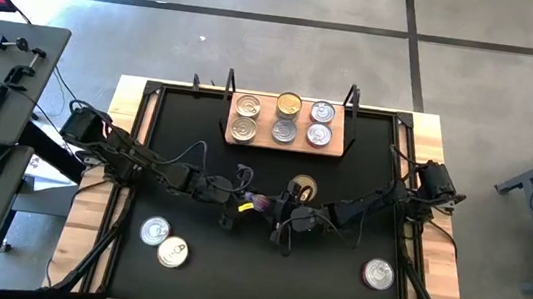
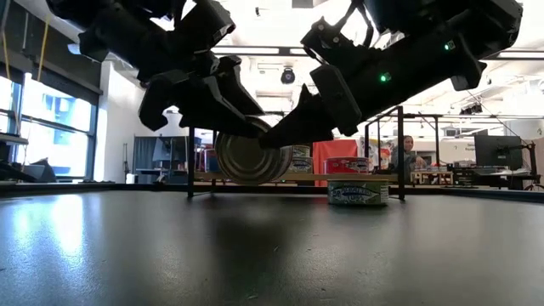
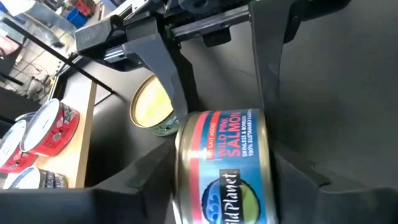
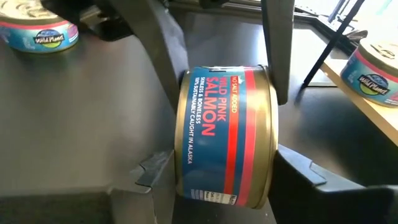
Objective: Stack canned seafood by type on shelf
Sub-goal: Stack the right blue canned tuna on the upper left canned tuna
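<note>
Canned seafood is partly sorted: six tins already sit on the shelf point(image 1: 288, 138) at the far middle of the table point(image 1: 193, 262), in three pairs, with a gold-lidded tin point(image 1: 289, 105) in the far middle spot and silver lids around it. Five tins are judged left to place. Two silver-lidded tins point(image 1: 164, 241) lie near left, one red-rimmed tin point(image 1: 378, 274) lies near right, a gold-lidded tin point(image 1: 301, 188) rests on the mat just near of the shelf, and a salmon tin point(image 4: 225, 134) hangs above mid-table, turned on its edge.

That tin sits between both arms. The right gripper point(image 4: 221, 155) has its fingers on either side of the tin, closed onto its flat ends. The left gripper point(image 3: 221, 168) also brackets it with fingers spread about the tin's width; whether it is gripping or letting go cannot be told. It looks like a handover between the arms.

The held tin's blue and red label reads "WILD PINK SALMON", "NO SALT ADDED", "SKINLESS & BONELESS", "SUSTAINABLY CAUGHT IN ALASKA", with "Wild Planet" beneath. A tin on the mat in the right wrist view also shows "Wild Planet"
</note>
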{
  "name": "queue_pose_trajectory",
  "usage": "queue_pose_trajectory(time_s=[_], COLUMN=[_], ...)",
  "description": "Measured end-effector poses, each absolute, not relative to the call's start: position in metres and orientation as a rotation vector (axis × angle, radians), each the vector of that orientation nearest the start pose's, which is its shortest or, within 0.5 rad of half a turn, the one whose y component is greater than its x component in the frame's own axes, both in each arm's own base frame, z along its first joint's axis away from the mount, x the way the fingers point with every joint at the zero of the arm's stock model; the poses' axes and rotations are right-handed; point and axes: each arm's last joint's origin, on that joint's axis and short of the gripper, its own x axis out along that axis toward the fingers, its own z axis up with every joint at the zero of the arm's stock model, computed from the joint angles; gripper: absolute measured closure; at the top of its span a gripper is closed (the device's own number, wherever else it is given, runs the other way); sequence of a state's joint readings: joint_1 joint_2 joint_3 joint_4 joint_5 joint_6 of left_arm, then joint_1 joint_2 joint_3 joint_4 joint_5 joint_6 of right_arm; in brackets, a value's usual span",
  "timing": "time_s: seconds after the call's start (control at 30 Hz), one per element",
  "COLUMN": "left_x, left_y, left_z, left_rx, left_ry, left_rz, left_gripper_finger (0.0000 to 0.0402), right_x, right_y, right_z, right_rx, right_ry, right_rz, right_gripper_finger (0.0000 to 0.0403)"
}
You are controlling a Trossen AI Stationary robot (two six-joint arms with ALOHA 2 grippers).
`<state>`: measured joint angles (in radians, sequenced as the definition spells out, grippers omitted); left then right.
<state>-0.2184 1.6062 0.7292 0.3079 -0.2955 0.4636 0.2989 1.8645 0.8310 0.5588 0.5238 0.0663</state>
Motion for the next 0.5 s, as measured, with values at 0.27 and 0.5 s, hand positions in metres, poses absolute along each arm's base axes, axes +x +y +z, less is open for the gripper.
queue_pose_trajectory(time_s=[0.27, 0.5], left_x=[0.3065, 0.3009], left_y=[-0.0590, -0.0591], left_z=[0.1653, 0.1567], left_rx=[0.586, 0.604], left_ry=[0.572, 0.658], left_rz=[-0.051, -0.070], left_gripper_finger=[0.0224, 0.0204], right_x=[0.3444, 0.3447], right_y=[0.0911, 0.0914], right_z=[0.1339, 0.1361], right_rx=[-0.127, -0.109], right_ry=[0.430, 0.419], right_rz=[-0.230, -0.223], right_gripper_finger=[0.0220, 0.0180])
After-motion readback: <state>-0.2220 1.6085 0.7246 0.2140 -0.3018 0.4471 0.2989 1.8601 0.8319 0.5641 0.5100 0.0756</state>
